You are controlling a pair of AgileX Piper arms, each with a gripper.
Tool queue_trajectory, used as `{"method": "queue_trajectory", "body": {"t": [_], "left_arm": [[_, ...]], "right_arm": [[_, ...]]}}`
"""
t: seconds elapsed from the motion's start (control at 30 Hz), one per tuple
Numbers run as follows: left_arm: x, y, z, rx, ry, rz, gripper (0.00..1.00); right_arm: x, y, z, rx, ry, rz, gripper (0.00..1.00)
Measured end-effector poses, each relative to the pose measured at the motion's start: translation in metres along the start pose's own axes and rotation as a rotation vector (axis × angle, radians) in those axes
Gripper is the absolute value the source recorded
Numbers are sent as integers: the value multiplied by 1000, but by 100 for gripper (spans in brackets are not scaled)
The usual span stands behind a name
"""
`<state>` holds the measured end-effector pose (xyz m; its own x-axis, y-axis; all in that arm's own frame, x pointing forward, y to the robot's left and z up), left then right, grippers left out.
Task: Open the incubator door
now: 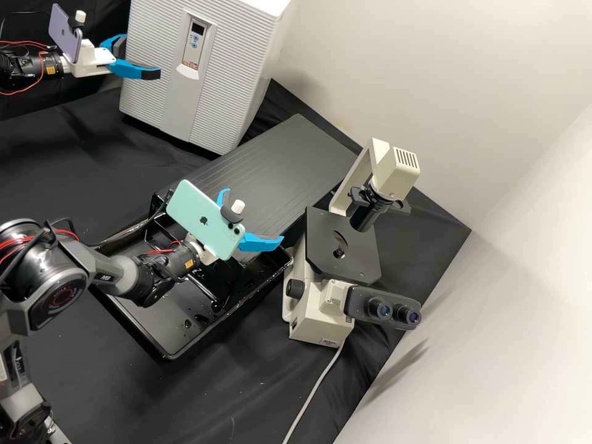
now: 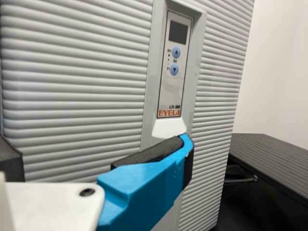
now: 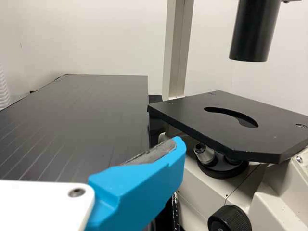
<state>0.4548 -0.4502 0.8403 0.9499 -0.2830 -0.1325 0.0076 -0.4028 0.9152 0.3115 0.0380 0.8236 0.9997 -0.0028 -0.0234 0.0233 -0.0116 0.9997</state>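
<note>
High view: your left pincer (image 1: 139,58) gapes before the incubator door (image 1: 154,105), long axis upright, ribbed front facing it; your right pincer (image 1: 255,215), wide too, has the black board (image 1: 302,148) and microscope (image 1: 330,250) beyond

The left gripper (image 1: 141,59) stands before the boxy incubator with a pale grey, horizontally ribbed front (image 2: 77,91). Its bright blue finger with a black pad (image 2: 144,185) crosses in front of the smooth grey upright strip, the tip by the white, flared handle piece (image 2: 168,128) (whether they touch, I can't tell). The other finger's black pad (image 2: 10,161) is well apart from it, partly cut off. Above the handle piece sits a narrow, light control panel (image 2: 171,91) with a dark rectangular display (image 2: 178,32) and two round blue arrow buttons (image 2: 175,60), one above the other. Beyond the incubator's side lie a flat black ridged board (image 2: 274,159) and a plain off-white wall (image 2: 279,72).
</note>
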Motion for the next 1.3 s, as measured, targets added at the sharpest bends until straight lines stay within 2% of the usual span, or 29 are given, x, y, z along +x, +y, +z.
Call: {"method": "queue_trajectory", "body": {"t": [0.4,0.73,1.1,1.3], "left_arm": [[-2,-2,0,-5,6,-8,0],[-5,9,3,3,42,-20,0],[-6,13,3,-6,78,-27,0],[-7,14,1,-25,96,-18,0]], "right_arm": [[0,0,0,0,0,0,100],[0,0,0,0,0,0,100],[0,0,0,0,0,0,100],[0,0,0,0,0,0,100]]}}
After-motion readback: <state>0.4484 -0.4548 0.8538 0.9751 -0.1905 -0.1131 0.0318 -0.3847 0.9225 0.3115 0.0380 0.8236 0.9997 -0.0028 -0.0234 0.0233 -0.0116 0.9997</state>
